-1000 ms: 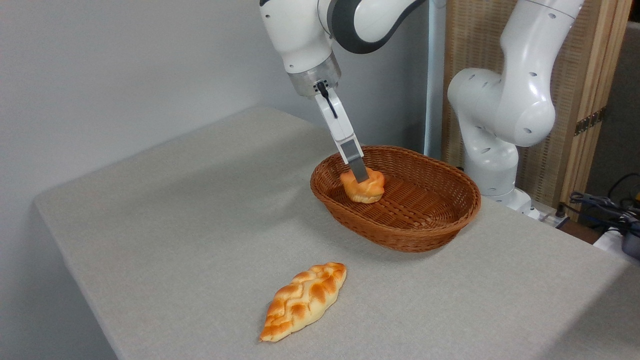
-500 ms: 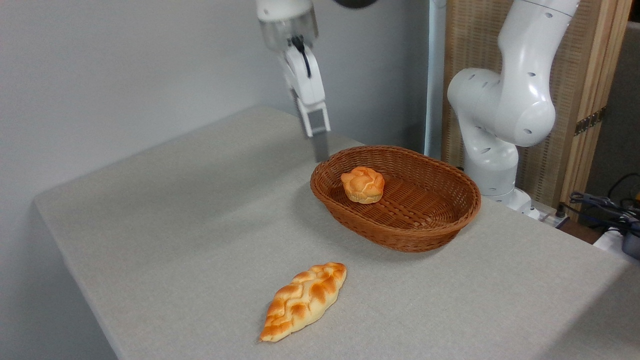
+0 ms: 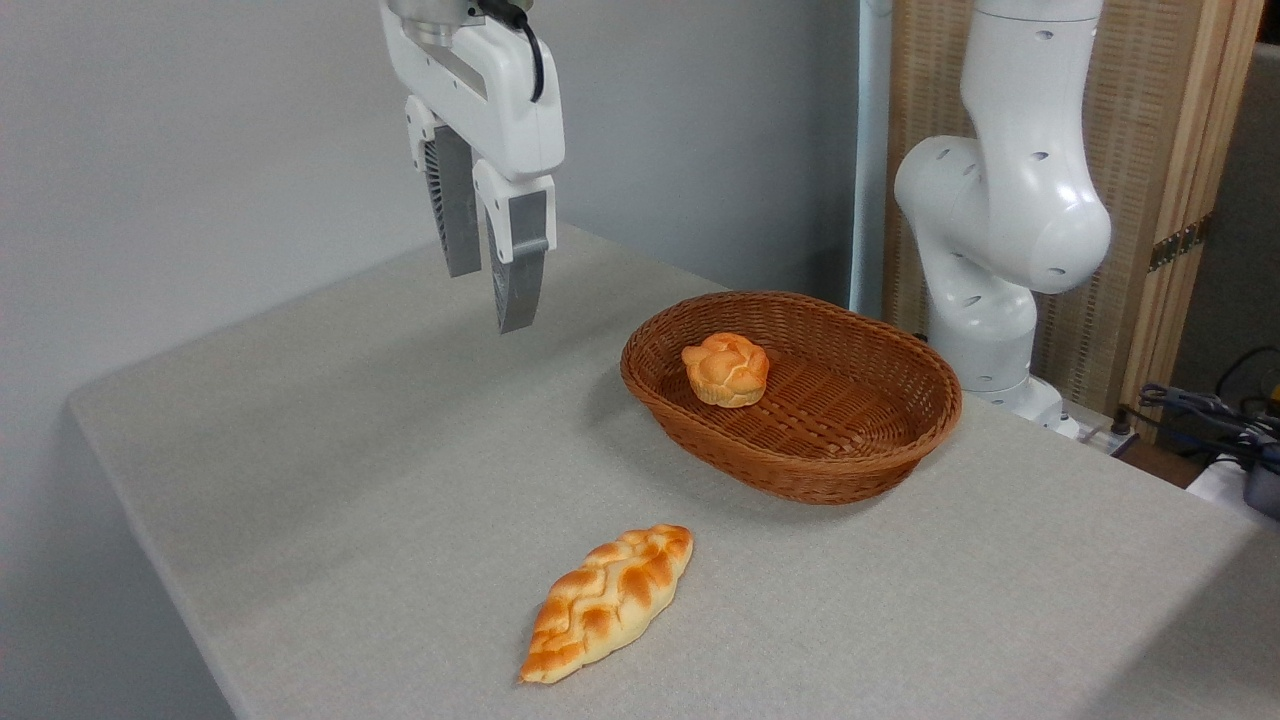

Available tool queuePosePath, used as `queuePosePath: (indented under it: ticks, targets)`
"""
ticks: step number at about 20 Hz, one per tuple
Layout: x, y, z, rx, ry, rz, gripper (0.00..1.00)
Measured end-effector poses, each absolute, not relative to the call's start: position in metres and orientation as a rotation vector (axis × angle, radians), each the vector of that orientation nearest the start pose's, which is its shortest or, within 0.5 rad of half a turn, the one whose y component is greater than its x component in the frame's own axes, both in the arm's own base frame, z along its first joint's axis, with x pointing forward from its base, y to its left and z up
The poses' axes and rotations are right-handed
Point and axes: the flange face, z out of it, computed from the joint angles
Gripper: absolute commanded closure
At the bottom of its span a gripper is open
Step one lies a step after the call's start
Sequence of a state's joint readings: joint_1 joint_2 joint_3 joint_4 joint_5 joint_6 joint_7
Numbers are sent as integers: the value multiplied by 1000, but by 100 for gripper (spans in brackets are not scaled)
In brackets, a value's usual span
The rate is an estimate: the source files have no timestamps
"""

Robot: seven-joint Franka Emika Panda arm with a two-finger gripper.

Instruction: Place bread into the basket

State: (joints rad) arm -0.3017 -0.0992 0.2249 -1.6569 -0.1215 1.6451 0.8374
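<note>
One bread (image 3: 726,369) bun sits inside the single basket (image 3: 850,460), toward its left end, near the counter's (image 3: 400,480) far edge. One braided loaf (image 3: 607,601) lies by the near edge. The fingers (image 3: 518,280) hang apart, empty, above the counter.

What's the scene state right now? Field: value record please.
bun: small round knotted bun, resting inside the basket, toward its left end
basket: oval brown wicker basket, on the table, right of centre
braided loaf: leaf-shaped braided loaf, on the table in front of the basket, outside it
gripper: raised above the table, left of the basket, fingers apart, holding nothing
table: grey cloth-covered surface
task status: bun in basket, looks done
</note>
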Motion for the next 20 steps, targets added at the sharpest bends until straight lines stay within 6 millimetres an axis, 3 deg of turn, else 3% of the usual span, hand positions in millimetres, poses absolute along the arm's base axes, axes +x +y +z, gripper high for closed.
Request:
queuePosePath:
  ticks: [3,15,20]
  targets:
    - [534,-36,646,-2951,1352,-179,0]
    - [542,-60,628,-2947,1299,-70,0]
    - [541,-58,627,-2949,1293,-49,0]
